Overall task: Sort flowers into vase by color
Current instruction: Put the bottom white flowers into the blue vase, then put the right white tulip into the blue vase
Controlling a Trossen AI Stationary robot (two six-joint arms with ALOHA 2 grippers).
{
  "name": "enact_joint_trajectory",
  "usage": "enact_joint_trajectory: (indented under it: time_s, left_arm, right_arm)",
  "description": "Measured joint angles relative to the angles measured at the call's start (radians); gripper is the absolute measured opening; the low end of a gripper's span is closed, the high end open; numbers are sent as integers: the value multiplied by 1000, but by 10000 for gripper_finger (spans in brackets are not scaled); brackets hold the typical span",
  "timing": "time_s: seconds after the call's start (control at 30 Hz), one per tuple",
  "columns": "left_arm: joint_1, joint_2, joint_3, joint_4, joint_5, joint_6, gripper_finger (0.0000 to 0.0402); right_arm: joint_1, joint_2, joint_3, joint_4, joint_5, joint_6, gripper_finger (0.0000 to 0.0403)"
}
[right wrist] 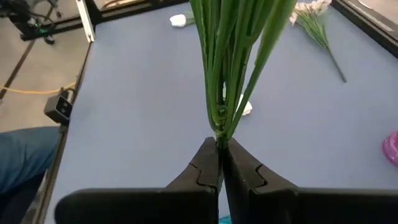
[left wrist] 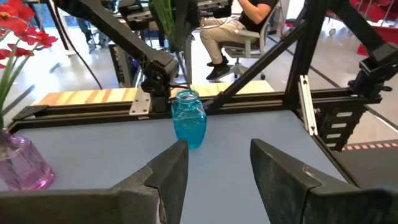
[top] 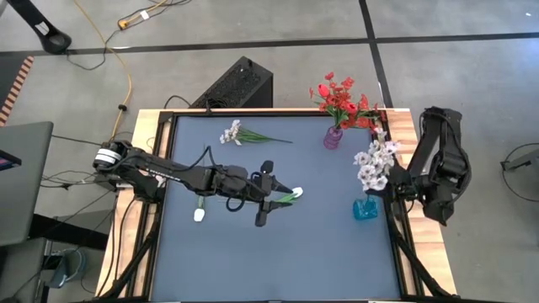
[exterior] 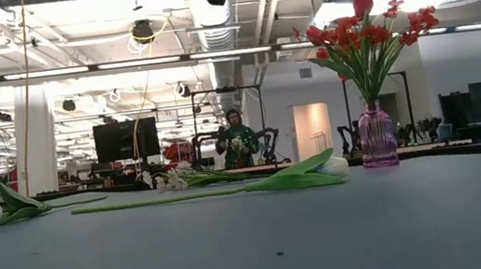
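Hovering near the middle of the grey table (top: 278, 261), the left gripper (top: 266, 194) had its fingers spread apart and empty; in the left wrist view nothing lay between the two dark fingers (left wrist: 171, 174). A white tulip (top: 290, 195) lay flat just beside this gripper, on the side toward the vases, its long stem running roughly across the table toward the left arm. This was the relation that mattered: the left arm was clearly the nearer one, and I judged that the fingers should close across the stem, not along it.

A second white tulip (top: 200, 212) lay close to the left arm's forearm, and a white blossom spray (top: 236, 133) rested near the far edge. The red flowers (top: 344, 103) already stood in the pink vase (top: 333, 137).

At the right edge of the table, the right gripper (right wrist: 219, 163) was clenched on a bundle of green stems (right wrist: 230, 68), holding the white flowers (top: 376, 162) above the blue vase (top: 365, 209). Whether the stems were already inside the vase, I could not tell.
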Motion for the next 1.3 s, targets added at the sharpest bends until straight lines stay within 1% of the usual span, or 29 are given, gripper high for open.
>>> enact_joint_trajectory:
  time_s: [0.07,0.23,0.57,0.67,0.77,1.07,1.17,1.3]
  left_arm:
    - [0,0,0,0,0,-8,162]
    - [0,0,0,0,-3,-18,162]
    - [5,0,0,0,-2,-18,162]
    - [10,0,0,0,-2,-20,162]
    - [13,0,0,5,-3,-26,162]
    - [13,0,0,48,1,-26,162]
    - [13,0,0,51,9,-26,162]
    - [13,0,0,51,13,-26,162]
  right_arm:
    - [0,-11,0,-31,-23,13,35]
    - [0,-13,-21,-104,-32,91,32]
    - [0,11,-134,-63,-50,198,37]
    - [0,17,-139,-60,-101,201,40]
    - [0,13,-139,-51,-149,202,54]
    - [0,14,-139,-36,-230,201,104]
    - [0,13,-139,-35,-257,201,132]
    - [-2,14,-125,-36,-337,201,180]
